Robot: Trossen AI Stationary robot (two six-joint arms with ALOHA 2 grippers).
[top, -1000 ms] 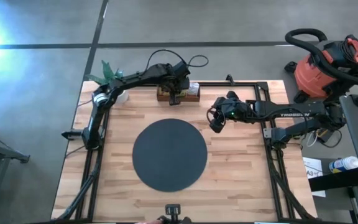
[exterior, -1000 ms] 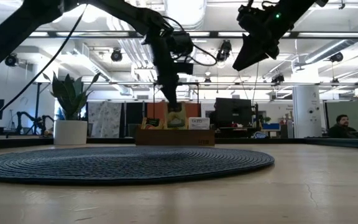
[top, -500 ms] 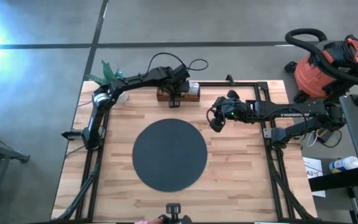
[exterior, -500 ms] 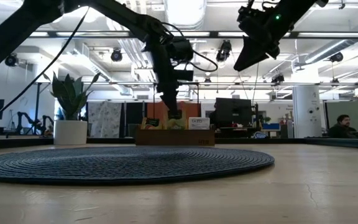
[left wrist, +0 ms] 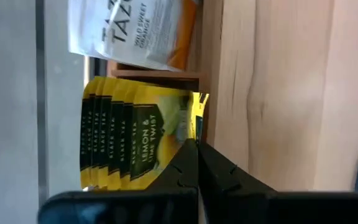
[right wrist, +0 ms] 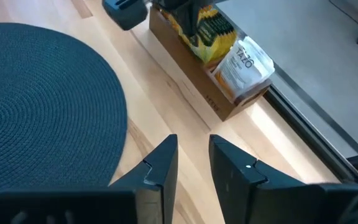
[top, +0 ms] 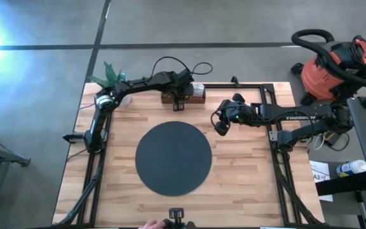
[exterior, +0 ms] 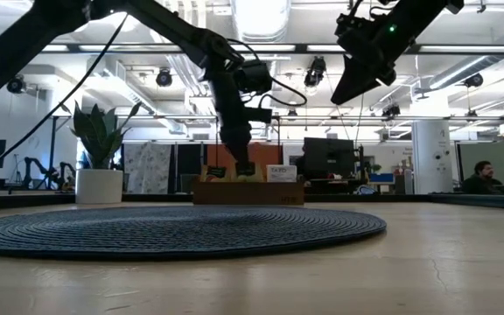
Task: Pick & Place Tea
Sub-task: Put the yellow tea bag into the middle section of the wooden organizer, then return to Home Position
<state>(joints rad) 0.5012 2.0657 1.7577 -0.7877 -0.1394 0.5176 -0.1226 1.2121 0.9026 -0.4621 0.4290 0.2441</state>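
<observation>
Tea [left wrist: 138,140] pinched by left tool [left wrist: 196,144], arm outstretched

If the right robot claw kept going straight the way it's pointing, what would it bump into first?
Probably the bare wooden table. The right gripper, fingers slightly apart, points down at the strip of wood between the black round mat and the brown wooden tray. Depth is hard to judge, so the tray's side is possible.
</observation>
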